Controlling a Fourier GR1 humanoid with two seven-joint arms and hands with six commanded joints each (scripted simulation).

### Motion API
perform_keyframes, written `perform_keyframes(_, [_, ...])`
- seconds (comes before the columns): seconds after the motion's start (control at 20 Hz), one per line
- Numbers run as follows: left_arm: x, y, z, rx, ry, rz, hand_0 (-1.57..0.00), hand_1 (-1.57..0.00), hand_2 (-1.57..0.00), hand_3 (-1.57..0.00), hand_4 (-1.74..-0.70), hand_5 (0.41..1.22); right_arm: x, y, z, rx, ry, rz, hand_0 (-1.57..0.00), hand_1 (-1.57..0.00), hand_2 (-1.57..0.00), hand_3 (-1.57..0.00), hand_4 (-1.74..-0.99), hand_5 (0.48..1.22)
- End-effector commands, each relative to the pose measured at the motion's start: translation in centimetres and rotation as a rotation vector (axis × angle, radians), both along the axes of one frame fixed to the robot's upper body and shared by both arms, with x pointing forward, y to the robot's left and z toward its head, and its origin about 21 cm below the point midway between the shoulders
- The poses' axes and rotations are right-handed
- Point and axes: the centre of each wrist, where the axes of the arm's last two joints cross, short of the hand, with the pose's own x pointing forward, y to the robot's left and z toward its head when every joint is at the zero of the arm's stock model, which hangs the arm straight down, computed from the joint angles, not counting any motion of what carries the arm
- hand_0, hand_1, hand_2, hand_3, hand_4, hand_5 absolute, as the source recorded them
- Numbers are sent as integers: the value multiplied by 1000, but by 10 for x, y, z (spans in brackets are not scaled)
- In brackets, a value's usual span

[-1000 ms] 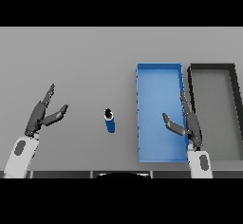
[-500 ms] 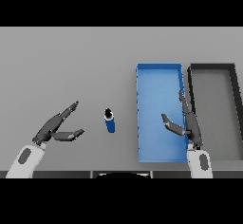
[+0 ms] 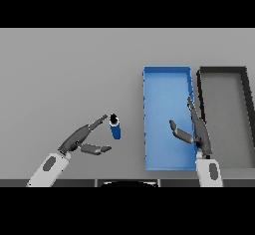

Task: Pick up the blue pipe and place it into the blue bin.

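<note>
The blue pipe [image 3: 115,128] stands on end on the grey table, left of the blue bin [image 3: 167,89]. My left hand [image 3: 82,139] is open beside the pipe on its left, with its fingertips right at the pipe's top and its thumb pointing right below it. My right hand [image 3: 195,130] is open and idle over the blue bin.
A black bin [image 3: 223,114] stands right of the blue bin, side by side with it. The grey table [image 3: 64,74] stretches wide to the left and behind the pipe.
My left hand has swung right and lower, from well left of the pipe to right beside it. The right hand and the pipe have stayed put.
</note>
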Motion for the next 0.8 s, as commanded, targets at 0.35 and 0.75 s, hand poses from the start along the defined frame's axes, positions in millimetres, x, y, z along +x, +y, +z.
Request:
perform_keyframes(0.35, [23,-47,-21,-13,-15,-7,1,1,1,1,-1098,448,-2,-5,2,-9,-4,-16,1,1,1,1,-1215,637])
perform_keyframes(0.75, [30,-73,-32,-99,2,-22,1,0,-54,-40,-1140,502,-6,-8,3,-23,-24,-4,1,1,1,1,-1210,653])
